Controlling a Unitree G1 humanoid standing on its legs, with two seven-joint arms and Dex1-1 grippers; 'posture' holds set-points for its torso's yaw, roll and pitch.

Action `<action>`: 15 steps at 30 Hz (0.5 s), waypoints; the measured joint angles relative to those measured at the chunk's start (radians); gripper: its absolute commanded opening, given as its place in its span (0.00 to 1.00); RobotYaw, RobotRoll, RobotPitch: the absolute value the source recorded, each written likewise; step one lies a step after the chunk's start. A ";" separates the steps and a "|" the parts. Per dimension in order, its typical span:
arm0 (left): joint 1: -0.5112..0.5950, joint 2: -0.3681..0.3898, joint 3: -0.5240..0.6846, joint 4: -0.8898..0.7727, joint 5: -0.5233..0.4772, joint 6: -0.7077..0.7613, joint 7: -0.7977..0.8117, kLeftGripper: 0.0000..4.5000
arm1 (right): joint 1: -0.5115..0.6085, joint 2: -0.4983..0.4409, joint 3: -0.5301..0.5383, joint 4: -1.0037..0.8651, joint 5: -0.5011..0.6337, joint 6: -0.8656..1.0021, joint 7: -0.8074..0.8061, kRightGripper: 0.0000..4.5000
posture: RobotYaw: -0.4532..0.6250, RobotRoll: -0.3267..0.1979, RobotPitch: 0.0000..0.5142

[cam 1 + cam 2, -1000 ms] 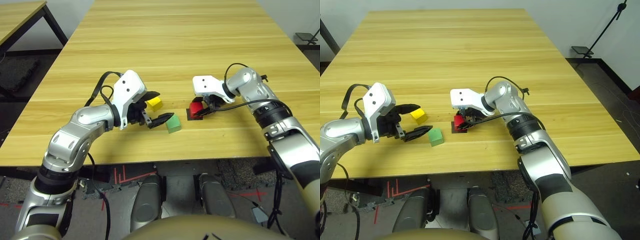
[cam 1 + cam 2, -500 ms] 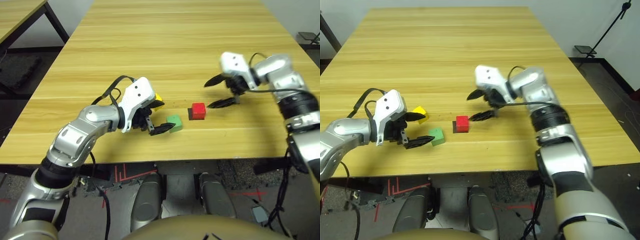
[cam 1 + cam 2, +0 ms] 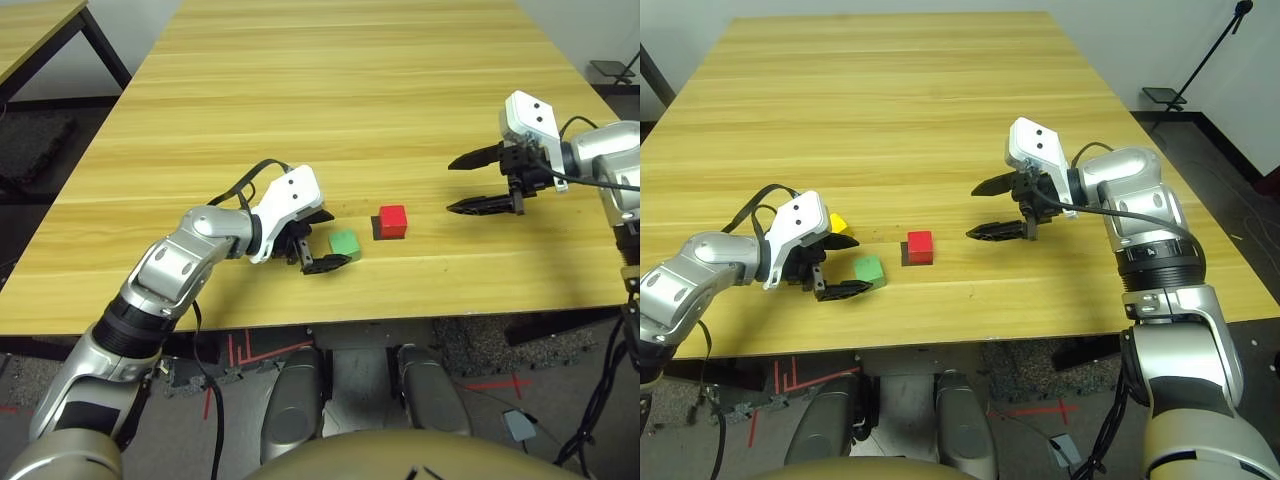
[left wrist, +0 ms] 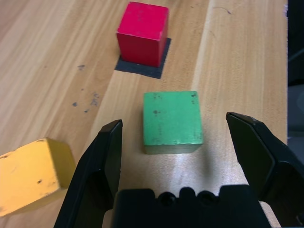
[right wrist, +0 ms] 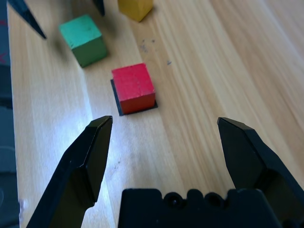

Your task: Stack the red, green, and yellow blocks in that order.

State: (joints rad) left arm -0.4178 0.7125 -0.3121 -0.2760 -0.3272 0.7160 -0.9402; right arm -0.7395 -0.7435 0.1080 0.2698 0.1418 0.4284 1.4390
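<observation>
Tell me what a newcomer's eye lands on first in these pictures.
Three bright cubes near the table's front edge: the red block sits alone on a black square patch, with the green block to its left. The left gripper has its jaws open on either side of the green block, the yellow block beside it. The right gripper hangs open, off to the red block's right.

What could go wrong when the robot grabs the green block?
The yellow block lies close beside one finger of the open left gripper, so closing in could knock it away. The green block also sits near the red block, so a bump might push red off its black patch.
</observation>
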 measured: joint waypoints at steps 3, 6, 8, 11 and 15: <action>0.000 -0.022 -0.025 0.033 0.019 -0.019 -0.004 1.00 | 0.021 -0.014 -0.006 -0.033 0.017 0.029 -0.026 0.99 | 0.58 0.42 0.20; 0.000 -0.040 -0.033 0.057 0.036 -0.036 -0.005 1.00 | 0.038 -0.024 -0.013 -0.059 0.037 0.047 -0.047 0.99 | 0.57 0.42 0.20; 0.000 -0.057 -0.040 0.074 0.046 -0.040 -0.003 0.91 | 0.048 -0.030 -0.017 -0.069 0.040 0.056 -0.062 1.00 | 0.56 0.43 0.20; 0.000 -0.078 -0.041 0.095 0.062 -0.049 0.007 0.72 | 0.053 -0.033 -0.021 -0.080 0.050 0.069 -0.080 1.00 | 0.56 0.43 0.20; -0.006 -0.084 -0.040 0.106 0.076 -0.043 0.012 0.46 | 0.065 -0.043 -0.029 -0.106 0.074 0.078 -0.098 1.00 | 0.55 0.46 0.19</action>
State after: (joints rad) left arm -0.4233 0.6283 -0.3517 -0.1699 -0.2510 0.6732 -0.9287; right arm -0.6741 -0.7862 0.0788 0.1635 0.2159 0.5065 1.3406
